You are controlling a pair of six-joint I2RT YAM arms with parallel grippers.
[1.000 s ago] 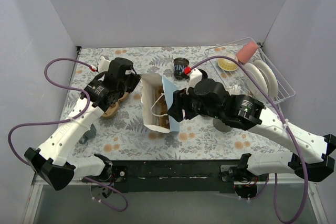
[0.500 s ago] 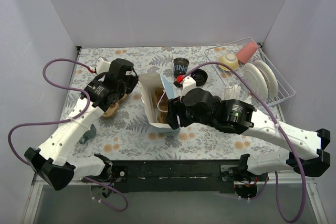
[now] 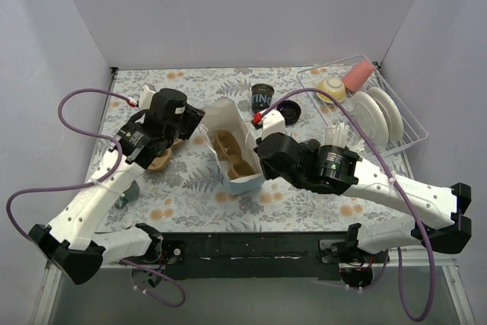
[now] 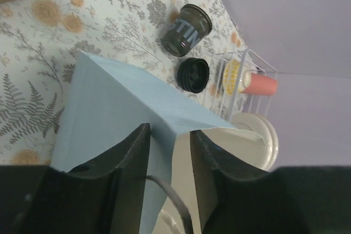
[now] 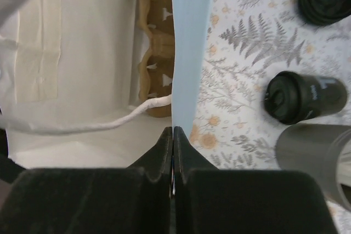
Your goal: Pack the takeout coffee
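Coffee cup (image 3: 262, 99), black with white lettering, stands upright at the back of the bench (image 3: 183, 188), well outside the bag, with a loose black lid (image 3: 290, 112) just beside it. The right wrist view shows a second lidded cup (image 5: 304, 104) near the grey utensil holder (image 5: 318, 152), close under the right arm. So nothing is packed yet.

Now out to the paper bag (image 3: 245, 183). It sits mid-bench with its mouth gaping, a brown cardboard cup carrier (image 3: 232, 154) seated inside and a white cord handle (image 5: 82, 126) trailing across the inner wall.

The right end effector (image 5: 173, 135) has its fingers pressed together on the edge of the bag's blue wall, a thin pinch right at the rim. The left end effector (image 4: 170, 135) straddles the opposite folded edge with its fingers apart and a clear gap on either side of the paper, so it isn't gripping.

Here's the worry: only one pinch is holding that mouth open. If the left arm pulls away, the free wall may fold back over the carrier and block the opening. A tug from the right could slide the light bag, tip it, or tear the rim. Any sweep of the right arm risks knocking the nearby second cup or the holder. And that back cup, if it is unlidded, could slosh when lifted.
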